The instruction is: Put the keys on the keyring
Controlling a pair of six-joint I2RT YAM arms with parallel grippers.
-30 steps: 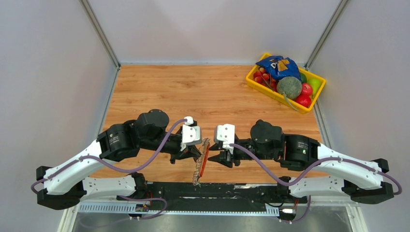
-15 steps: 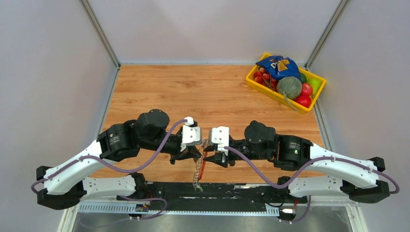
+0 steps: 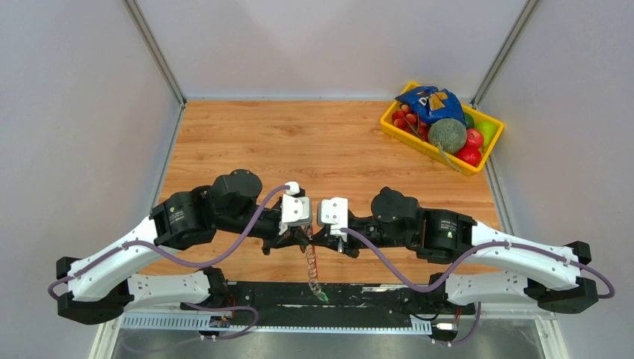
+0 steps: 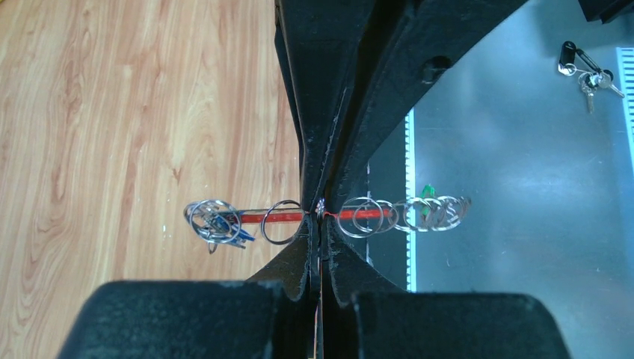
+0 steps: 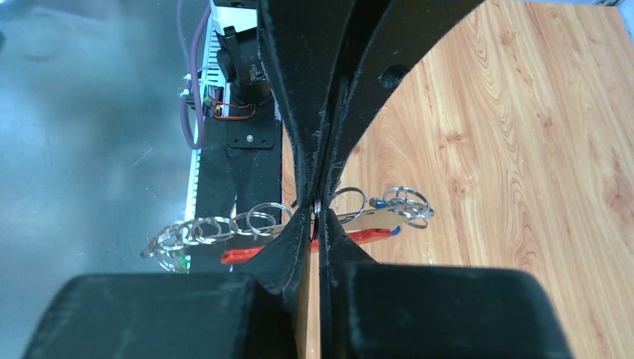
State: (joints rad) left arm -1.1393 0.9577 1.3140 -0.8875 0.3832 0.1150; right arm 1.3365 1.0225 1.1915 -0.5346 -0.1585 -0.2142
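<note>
- A bunch of silver keys with a black fob (image 4: 571, 55) lies well apart on the grey metal shelf (image 4: 523, 262).
- The silver keyring with its long strap, red strip and green tip (image 4: 374, 217) hangs between both arms.
- The left gripper (image 4: 321, 213) pinches it.
- The right gripper (image 5: 318, 211) has just slid over and squeezed shut on it too, so I think a ring can be pried open.
- A tiny blue-headed key (image 4: 224, 224) sits among the far rings.

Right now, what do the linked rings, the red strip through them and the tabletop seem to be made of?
The linked rings look like thin polished metal wire: silvery, with bright glints. The red strip looks like matte plastic or woven fabric; it is too thin to tell which. The tabletop shows wood grain with a smooth sheen, probably laminate or varnished wood.
</note>
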